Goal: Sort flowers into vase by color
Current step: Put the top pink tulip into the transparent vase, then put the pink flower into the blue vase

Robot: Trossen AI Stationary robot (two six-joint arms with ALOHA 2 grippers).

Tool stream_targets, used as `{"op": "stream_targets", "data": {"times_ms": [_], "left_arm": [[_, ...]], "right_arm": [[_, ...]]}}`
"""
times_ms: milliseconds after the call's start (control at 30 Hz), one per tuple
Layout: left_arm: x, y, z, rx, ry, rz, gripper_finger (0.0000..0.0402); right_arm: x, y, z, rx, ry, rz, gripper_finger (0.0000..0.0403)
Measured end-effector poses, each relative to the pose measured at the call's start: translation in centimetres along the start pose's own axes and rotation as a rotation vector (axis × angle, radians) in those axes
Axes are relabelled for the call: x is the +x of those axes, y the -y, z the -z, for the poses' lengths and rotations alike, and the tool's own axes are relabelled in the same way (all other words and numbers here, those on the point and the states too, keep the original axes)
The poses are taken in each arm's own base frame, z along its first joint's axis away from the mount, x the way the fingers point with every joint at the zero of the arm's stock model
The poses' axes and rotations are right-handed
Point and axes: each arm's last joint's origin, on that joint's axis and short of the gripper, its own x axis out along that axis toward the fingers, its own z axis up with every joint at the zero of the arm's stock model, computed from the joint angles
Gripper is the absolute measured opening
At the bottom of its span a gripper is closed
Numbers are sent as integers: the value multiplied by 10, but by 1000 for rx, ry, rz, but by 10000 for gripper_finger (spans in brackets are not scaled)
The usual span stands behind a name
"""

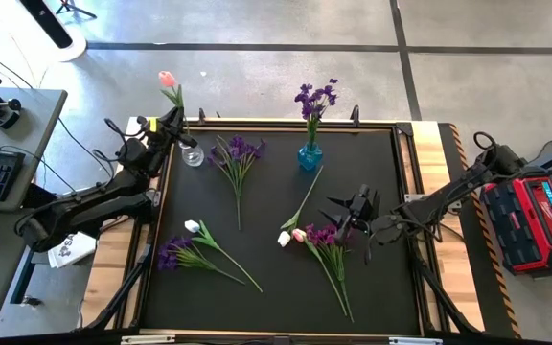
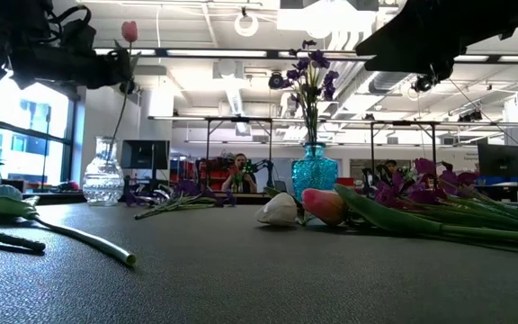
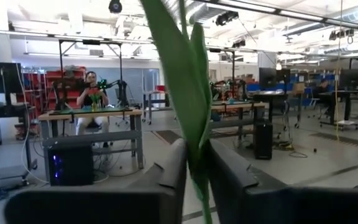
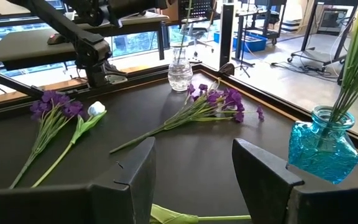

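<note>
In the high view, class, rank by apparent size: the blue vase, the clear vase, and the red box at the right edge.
1. Red box, clearly largest.
2. and 3. Blue vase and clear vase look much alike from above, so no ranking between them.

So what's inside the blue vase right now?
The blue vase holds purple flowers, their green stems bunched in its neck. Its tinted glass hides the stem ends and any water. No tulip is in it.
</note>
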Motion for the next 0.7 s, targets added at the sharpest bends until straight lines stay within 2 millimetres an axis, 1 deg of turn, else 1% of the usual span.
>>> {"op": "stream_targets", "data": {"times_ms": [333,400,533,700], "left_arm": [[-2,0,5,39,-64,9,180],[-2,1,3,58,-88,7,199],[-2,3,-15,102,-116,-2,226],[-2,3,-44,177,-183,-11,234]], "right_arm": [[0,0,0,4,2,1,184],[0,0,-1,8,4,0,184],[0,0,-1,13,8,-2,184],[0,-1,-2,19,12,-3,184]]}}
